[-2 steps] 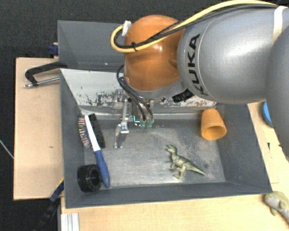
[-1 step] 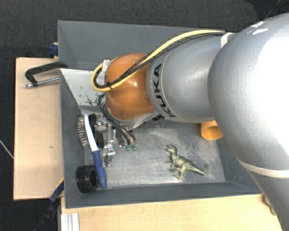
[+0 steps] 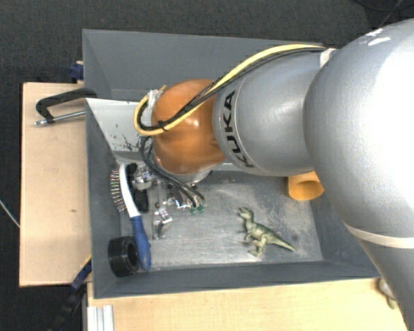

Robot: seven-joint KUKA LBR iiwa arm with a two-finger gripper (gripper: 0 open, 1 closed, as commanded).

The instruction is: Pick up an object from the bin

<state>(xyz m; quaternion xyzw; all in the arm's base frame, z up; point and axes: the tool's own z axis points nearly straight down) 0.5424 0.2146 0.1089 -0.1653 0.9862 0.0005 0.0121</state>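
White and blue, the handle of a brush [image 3: 133, 211] runs along the left side of the bin [image 3: 193, 50], its dark bristles facing the left wall and its blue end pointing toward the near wall. Of all the loose things, this one lies closest to the gripper [image 3: 156, 201], which you see low over the bin floor just to the right of the handle, about level with its middle. You cannot tell from this angle whether the gripper touches the brush, whether it is open or closed, or whether it has hold of anything.

A black round cap-like thing [image 3: 121, 256] sits against the blue end of the handle, in the near left corner. Well to the right on the bare floor stands a small green toy dinosaur [image 3: 261, 234]. Farther right, an orange cylinder [image 3: 303, 187] pokes out from under the arm [image 3: 283, 116]. Above the gripper you see the orange wrist cover [image 3: 183, 133], with a yellow cable [image 3: 262, 57] looping over it.
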